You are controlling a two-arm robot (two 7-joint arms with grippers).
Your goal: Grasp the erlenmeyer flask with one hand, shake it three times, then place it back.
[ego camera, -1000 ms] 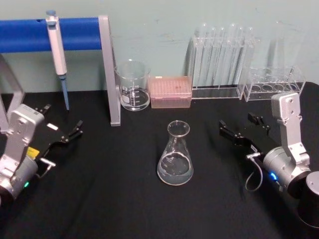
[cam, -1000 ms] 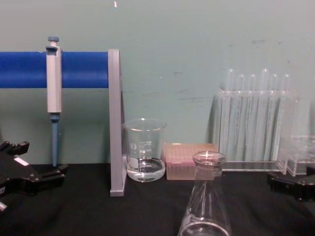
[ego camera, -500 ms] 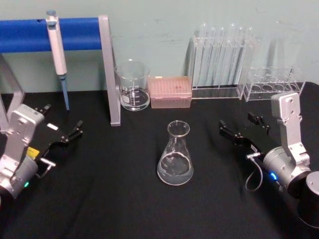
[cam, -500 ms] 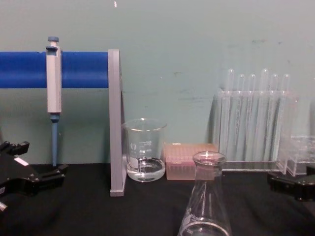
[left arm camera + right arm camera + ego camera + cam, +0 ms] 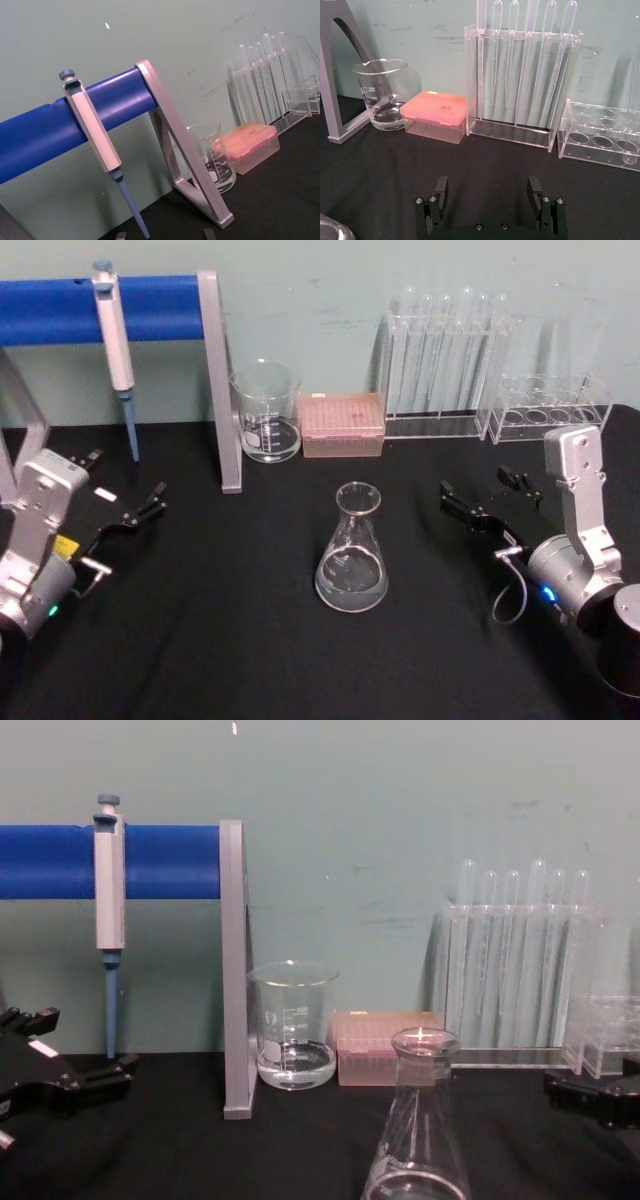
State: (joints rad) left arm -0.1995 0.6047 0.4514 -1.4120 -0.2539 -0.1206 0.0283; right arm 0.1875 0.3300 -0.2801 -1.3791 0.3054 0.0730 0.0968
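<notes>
The erlenmeyer flask (image 5: 352, 552) stands upright on the black table (image 5: 250, 640) near the middle, with a little clear liquid in its base. From the chest it rises close in front (image 5: 418, 1140). My right gripper (image 5: 487, 494), the hand with the grey cable, hovers to the flask's right, apart from it and open. Its wrist view shows both fingers (image 5: 441, 189) spread wide with nothing between them, and the flask's base edge (image 5: 327, 228) at a corner. My left gripper (image 5: 125, 485) rests open at the far left, well away from the flask.
Along the back wall stand a glass beaker (image 5: 268, 415), a pink tip box (image 5: 343, 425), a rack of test tubes (image 5: 440, 360) and a low clear rack (image 5: 545, 410). A pipette (image 5: 115, 330) hangs on the blue bar stand, whose grey upright (image 5: 220, 380) stands beside the beaker.
</notes>
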